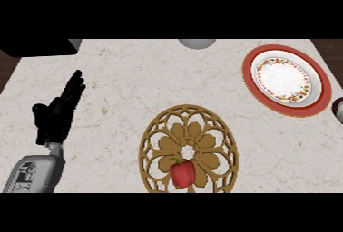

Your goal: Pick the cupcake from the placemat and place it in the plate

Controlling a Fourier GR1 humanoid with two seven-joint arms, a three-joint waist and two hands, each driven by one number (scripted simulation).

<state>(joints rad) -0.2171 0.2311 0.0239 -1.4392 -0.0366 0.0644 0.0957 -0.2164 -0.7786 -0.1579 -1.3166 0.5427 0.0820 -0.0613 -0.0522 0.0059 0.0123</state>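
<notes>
Nearest, left forearm [35,174]: grey, coming in from the lower left edge of the head view.
Placemat [188,149]: a round golden openwork mat with a flower pattern, lying flat on the marble counter [134,90] at lower centre.
On the placemat: a red bell pepper [183,173] with a green stem is sitting on the near part of the mat — no cupcake is showing on it, whatever the task says.
Left hand [59,113]: black, standing at the left of the counter, well apart from the placemat, its fingers straight and pointing away, the thumb out to the side, holding nothing.
Right hand: not showing anywhere.
Right edge: a small dark red and white thing [338,110] is poking in just beside the plate — too cut off to name.
Plate [286,80]: red-rimmed, white in the middle with a floral ring, lying at the far right, nothing resting on it.
Farthest: a grey rounded thing [197,43] is sitting at the counter's far edge, and a black shape [40,47] is covering the far left corner.
</notes>
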